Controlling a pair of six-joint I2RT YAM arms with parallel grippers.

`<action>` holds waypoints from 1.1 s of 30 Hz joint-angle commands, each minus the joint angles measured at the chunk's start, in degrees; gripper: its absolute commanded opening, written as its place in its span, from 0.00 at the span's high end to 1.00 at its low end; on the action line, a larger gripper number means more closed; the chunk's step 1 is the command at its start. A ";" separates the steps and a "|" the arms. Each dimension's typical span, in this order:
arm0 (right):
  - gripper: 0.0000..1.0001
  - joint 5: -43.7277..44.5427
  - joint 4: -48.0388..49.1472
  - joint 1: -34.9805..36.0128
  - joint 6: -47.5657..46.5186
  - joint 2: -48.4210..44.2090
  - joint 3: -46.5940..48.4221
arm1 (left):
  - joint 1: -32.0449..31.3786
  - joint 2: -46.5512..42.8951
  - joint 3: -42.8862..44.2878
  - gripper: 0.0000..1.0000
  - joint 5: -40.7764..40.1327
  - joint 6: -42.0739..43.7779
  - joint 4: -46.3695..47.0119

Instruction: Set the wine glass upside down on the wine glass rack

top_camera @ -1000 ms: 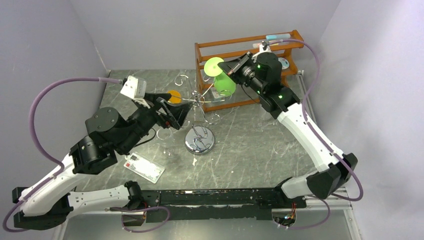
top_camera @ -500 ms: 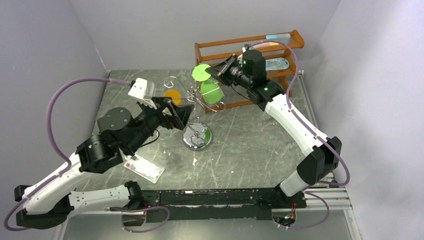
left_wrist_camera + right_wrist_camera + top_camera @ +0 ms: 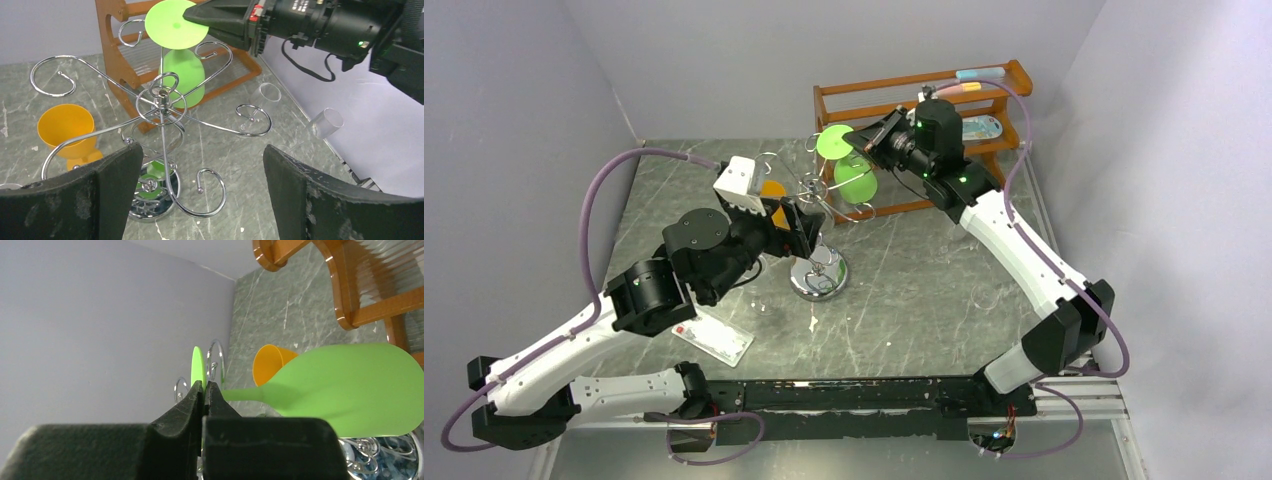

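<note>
Fingers [image 3: 185,410] on the right gripper [image 3: 861,137] are clamped tight on the foot rim of the green wine glass [image 3: 852,180]. It hangs foot-up, bowl down, in the upper middle of the overhead view. That puts it just beside the top curls of the chrome wine glass rack [image 3: 819,280] and in front of the wooden shelf [image 3: 924,90]. Honestly can't tell if the stem is inside a curl or only next to one. The left gripper [image 3: 202,150] sits spread wide with nothing in it, low in its own view, facing the rack's post. An orange glass [image 3: 65,125] stands on the table at the left, behind the wires.
</note>
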 commanded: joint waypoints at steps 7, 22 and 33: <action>1.00 -7.84 -3.15 -1.08 -2.05 -5.74 -1.21 | -0.19 -0.43 -1.67 0.07 -2.06 0.06 0.12; 1.00 -4.96 -5.66 -2.59 -4.31 -11.40 -5.36 | -0.20 -4.08 -4.17 0.03 -2.21 2.85 2.24; 1.00 0.09 -4.40 -5.19 -7.14 -10.52 -5.16 | -0.19 -5.18 -3.83 0.03 -3.34 3.88 -1.99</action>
